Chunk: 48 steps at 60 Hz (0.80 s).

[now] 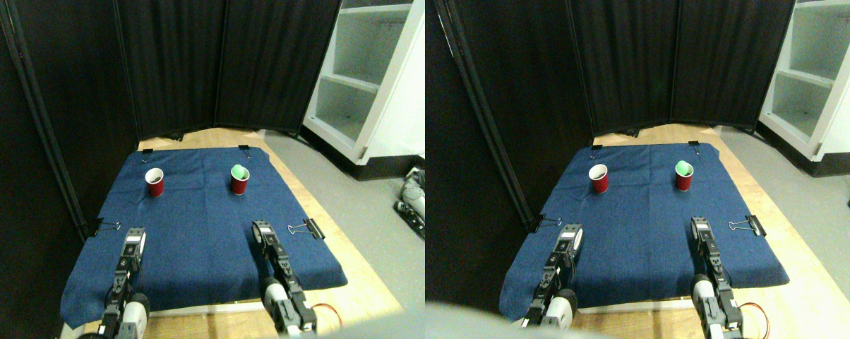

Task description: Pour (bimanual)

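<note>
Two red cups stand upright on a blue cloth (199,226). The left cup (155,182) has a white inside with something dark in it. The right cup (239,179) shows a green inside. My left gripper (135,236) rests over the cloth's near left part, well short of the left cup. My right gripper (260,229) sits over the cloth's near right part, well short of the right cup. Neither gripper holds anything.
Black binder clips (306,228) pin the cloth to a wooden board (368,282) at its edges. Dark curtains (185,63) close off the back and left. A white shelf unit (368,78) stands at the back right on grey floor.
</note>
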Motion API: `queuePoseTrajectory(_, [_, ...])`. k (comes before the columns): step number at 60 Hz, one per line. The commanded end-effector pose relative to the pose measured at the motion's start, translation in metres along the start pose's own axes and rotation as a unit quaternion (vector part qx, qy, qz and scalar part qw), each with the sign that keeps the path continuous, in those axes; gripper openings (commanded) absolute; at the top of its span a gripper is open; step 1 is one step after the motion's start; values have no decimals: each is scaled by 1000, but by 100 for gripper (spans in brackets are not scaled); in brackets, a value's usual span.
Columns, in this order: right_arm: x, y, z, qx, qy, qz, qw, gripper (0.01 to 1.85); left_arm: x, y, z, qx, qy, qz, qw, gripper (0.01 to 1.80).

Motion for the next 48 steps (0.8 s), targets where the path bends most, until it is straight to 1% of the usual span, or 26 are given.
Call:
queuePoseTrajectory(1, [0, 1, 5, -4, -14, 0, 1000, 72, 0, -1, 5, -3, -21, -5, 1000, 33])
queuePoseTrajectory(8, [-1, 2, 5, -7, -14, -3, 1000, 71, 1, 0, 5, -6, -26, -14, 1000, 33])
queuePoseTrajectory(11, [-1, 2, 6, -7, -16, -2, 1000, 71, 2, 0, 5, -7, -24, -20, 1000, 33])
queuePoseTrajectory(15, [0, 2, 6, -9, -24, 2, 1000, 70, 2, 1, 5, -8, -24, -20, 999, 33])
queuePoseTrajectory(17, [1, 1, 6, -9, -32, 9, 999, 69, 3, 2, 5, 0, -22, -24, 999, 33])
queuePoseTrajectory(22, [1, 1, 6, -7, -38, 14, 999, 68, 5, 2, 5, 0, -21, -29, 999, 34])
queuePoseTrajectory(24, [1, 1, 6, -2, -41, 16, 999, 67, 6, 3, 5, -7, -18, -24, 1000, 47])
queuePoseTrajectory(26, [2, 1, 6, -2, -48, 21, 999, 66, 7, 3, 5, -11, -19, -20, 1000, 51])
queuePoseTrajectory(28, [2, 1, 7, -1, -50, 21, 999, 66, 7, 3, 5, -10, -19, -22, 1000, 50])
queuePoseTrajectory(29, [4, 1, 7, 3, -68, 31, 997, 64, 9, 2, 6, -17, -22, -23, 999, 47])
queuePoseTrajectory(32, [5, 1, 9, 4, -79, 38, 996, 61, 11, 1, 7, -20, -26, -18, 999, 44])
queuePoseTrajectory(33, [6, 1, 9, 8, -88, 48, 995, 59, 12, 1, 8, -19, -29, -22, 999, 43])
queuePoseTrajectory(34, [7, 1, 10, 9, -91, 50, 995, 58, 12, 1, 8, -20, -30, -25, 999, 42])
queuePoseTrajectory(38, [10, 3, 16, 6, -105, 50, 993, 53, 19, 2, 12, -39, -39, -44, 998, 34])
queuePoseTrajectory(41, [11, 4, 20, -3, -116, 51, 992, 52, 22, 2, 16, -40, -39, -41, 998, 34])
queuePoseTrajectory(44, [13, 6, 24, -3, -114, 43, 993, 51, 24, 1, 19, -44, -42, -35, 998, 36])
queuePoseTrajectory(48, [18, 6, 29, 22, -125, 46, 991, 51, 30, 0, 24, -49, -48, -31, 997, 39])
